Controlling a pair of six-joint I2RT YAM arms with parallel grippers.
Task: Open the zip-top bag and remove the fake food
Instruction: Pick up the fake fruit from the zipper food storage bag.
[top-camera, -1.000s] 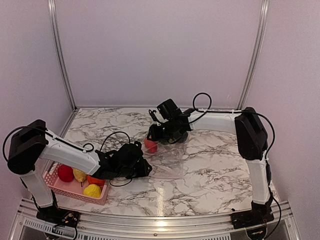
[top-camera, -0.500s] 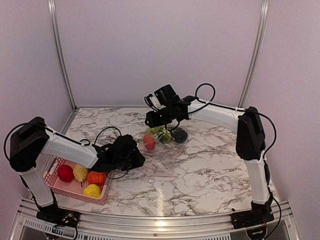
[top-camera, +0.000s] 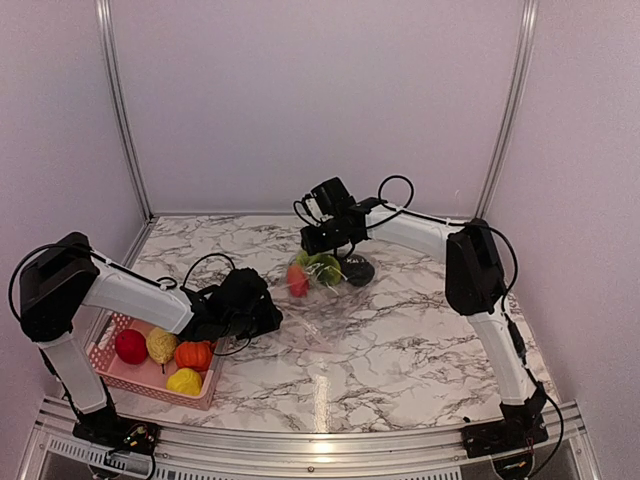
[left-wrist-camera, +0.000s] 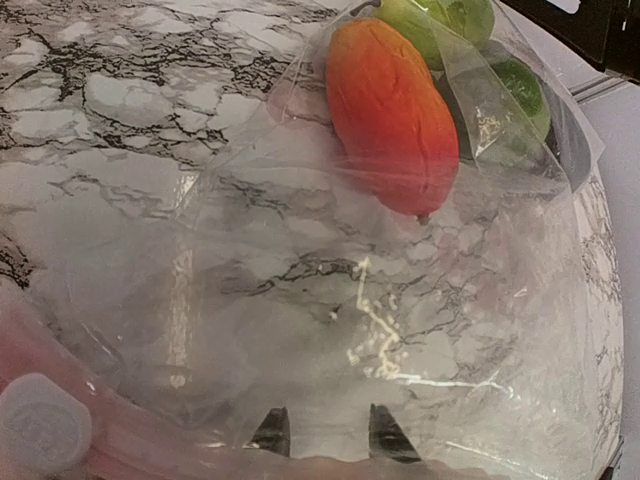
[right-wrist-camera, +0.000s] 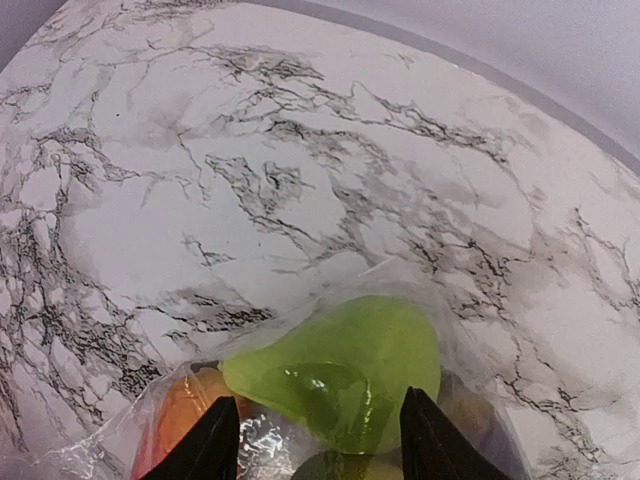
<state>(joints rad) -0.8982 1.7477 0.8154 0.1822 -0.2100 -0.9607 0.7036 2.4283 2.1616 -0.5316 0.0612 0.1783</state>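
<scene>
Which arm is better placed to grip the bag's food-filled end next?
Right. The right pincer hangs open over the green fake food there; the left pincer holds the bag's zip edge.

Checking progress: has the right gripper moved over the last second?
Yes. The right gripper has shifted back toward the table's far edge, uncovering the green pieces in the zip-top bag.

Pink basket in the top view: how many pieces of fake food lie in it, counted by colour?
Red: 1, the apple
Yellow: 2, the pear and the lemon
Orange: 1, the pumpkin
Total in the pink basket: 4
</scene>
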